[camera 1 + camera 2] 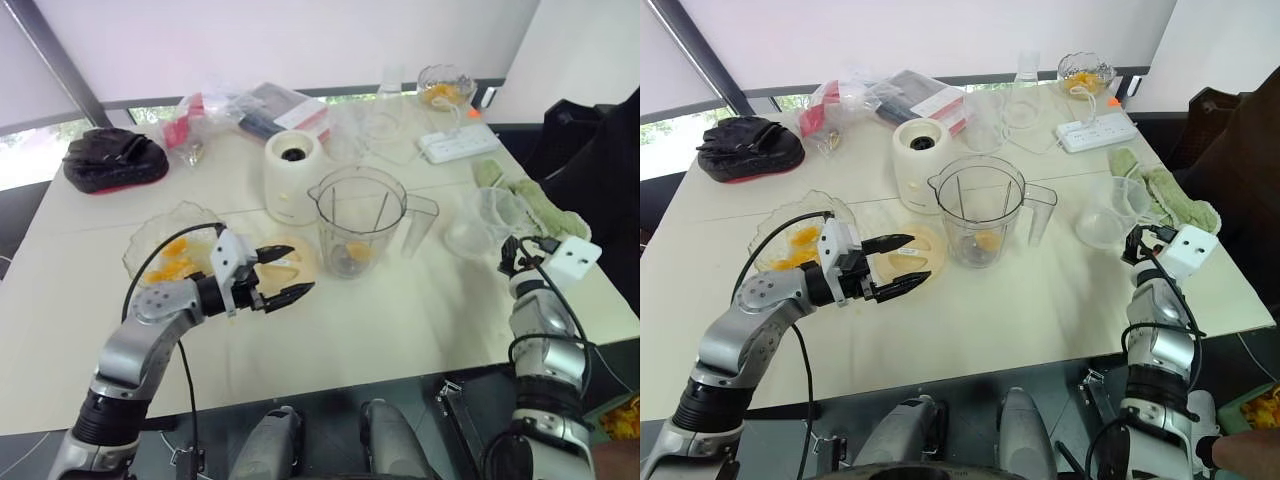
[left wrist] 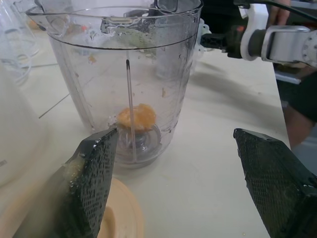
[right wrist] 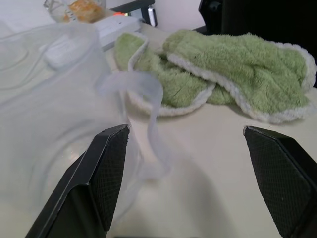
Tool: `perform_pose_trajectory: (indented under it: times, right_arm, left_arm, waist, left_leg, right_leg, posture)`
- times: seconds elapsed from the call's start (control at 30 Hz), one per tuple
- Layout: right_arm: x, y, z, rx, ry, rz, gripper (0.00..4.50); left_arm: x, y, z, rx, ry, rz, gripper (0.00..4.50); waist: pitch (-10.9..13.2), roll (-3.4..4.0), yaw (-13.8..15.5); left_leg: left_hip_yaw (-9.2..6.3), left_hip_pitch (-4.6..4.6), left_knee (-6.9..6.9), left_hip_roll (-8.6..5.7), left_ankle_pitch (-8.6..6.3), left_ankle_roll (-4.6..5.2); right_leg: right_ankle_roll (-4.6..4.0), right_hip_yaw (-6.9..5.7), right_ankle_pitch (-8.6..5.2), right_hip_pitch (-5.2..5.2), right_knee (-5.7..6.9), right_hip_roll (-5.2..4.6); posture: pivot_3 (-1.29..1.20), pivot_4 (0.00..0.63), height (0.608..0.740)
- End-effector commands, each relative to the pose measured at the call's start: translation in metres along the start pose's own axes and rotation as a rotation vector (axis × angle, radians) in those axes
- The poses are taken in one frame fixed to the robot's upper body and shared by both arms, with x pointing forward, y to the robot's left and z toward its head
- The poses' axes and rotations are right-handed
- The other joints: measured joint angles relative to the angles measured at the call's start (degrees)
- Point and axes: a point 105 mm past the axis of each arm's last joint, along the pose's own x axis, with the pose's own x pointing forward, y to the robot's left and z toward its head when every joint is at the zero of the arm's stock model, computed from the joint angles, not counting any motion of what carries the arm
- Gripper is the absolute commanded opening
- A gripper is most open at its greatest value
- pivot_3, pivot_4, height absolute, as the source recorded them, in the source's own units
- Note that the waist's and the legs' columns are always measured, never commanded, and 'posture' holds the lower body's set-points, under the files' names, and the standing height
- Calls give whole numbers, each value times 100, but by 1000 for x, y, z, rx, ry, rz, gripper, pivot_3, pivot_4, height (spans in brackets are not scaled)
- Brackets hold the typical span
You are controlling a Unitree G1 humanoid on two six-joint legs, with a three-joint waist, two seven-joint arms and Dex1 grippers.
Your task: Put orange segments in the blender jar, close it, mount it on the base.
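A pale table (image 1: pixel 420 310) under a white blind is cluttered along its far edge; the blender jar (image 1: pixel 362 222) stands near the middle and serves as the landmark here.

The left gripper (image 1: pixel 283 274) hovers just left of the jar, pointing level toward it, its two black fingers (image 2: pixel 89 186) spread apart and empty, with a smear of pulp on one pad. Beneath it, beside the jar's foot, lies a flat pale-yellow lid (image 1: pixel 292 262). Further left of the jar sits a wavy-edged glass bowl (image 1: pixel 150 235) holding more orange segments (image 1: pixel 172 258). One orange piece (image 2: pixel 136 117) already rests at the bottom of the jar, over the blade.

The right gripper (image 1: pixel 512 255) is well to the right of the jar, its fingers (image 3: pixel 101 173) also wide apart and gripping nothing, next to a clear cup with a handle and a green cloth (image 3: pixel 218 69).

Behind and left of the jar stands the cream base (image 1: pixel 292 176), its dark socket bare.

The filling step appears to be under way, with the jar open and off the base. The next move probably calls for the left gripper to swing back to the bowl, pinch a soft, slippery segment gently, and carry it over the jar's rim.
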Motion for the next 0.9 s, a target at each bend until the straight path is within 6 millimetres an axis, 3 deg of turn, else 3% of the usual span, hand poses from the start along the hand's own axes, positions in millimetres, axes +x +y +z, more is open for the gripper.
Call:
perform_pose_trajectory:
  times: [0.03, 0.27, 0.47, 0.77, 0.9]
  right_arm:
    - [-11, 7, 22, -9, -61, 42, 3822]
    - [-52, 26, 29, -155, 3, 245, 3822]
    - [-82, 52, 38, -288, 101, 530, 3822]
    - [-122, 113, 67, -391, 157, 1012, 3822]
    - [-135, 138, 73, -400, 123, 1128, 3822]
  left_arm:
    - [-2, 2, 4, 31, -16, 7, 3891]
    - [-5, 21, 5, 45, 10, 24, 3891]
    - [-3, 38, 8, 76, 61, -12, 3891]
    - [-9, 63, -10, 120, 278, -135, 3891]
    - [-14, 73, -20, 127, 367, -196, 3891]
  waist:
    - [0, 0, -3]
    - [-1, 2, 9]
    - [-1, -2, 12]
    - [2, -7, 9]
    - [5, -16, 14]
  left_leg:
    - [0, 0, 0, 0, 0, 0]
    - [-6, 1, 0, -1, -12, 21]
    - [-7, 5, 0, 0, -14, 25]
    - [-7, 10, 1, 2, -14, 26]
    - [-12, 8, 1, 3, -15, 27]
  right_leg:
    - [0, 0, 0, 0, 0, 0]
    - [-1, 0, -1, 1, 4, 3]
    - [-1, -3, -1, 7, 3, 5]
    - [-1, -8, -1, 16, -6, 6]
    - [-1, -14, -1, 21, -16, 6]
  posture:
    - [0, 150, 740]
    - [0, 150, 740]
    - [0, 150, 740]
    - [0, 150, 740]
    - [0, 150, 740]
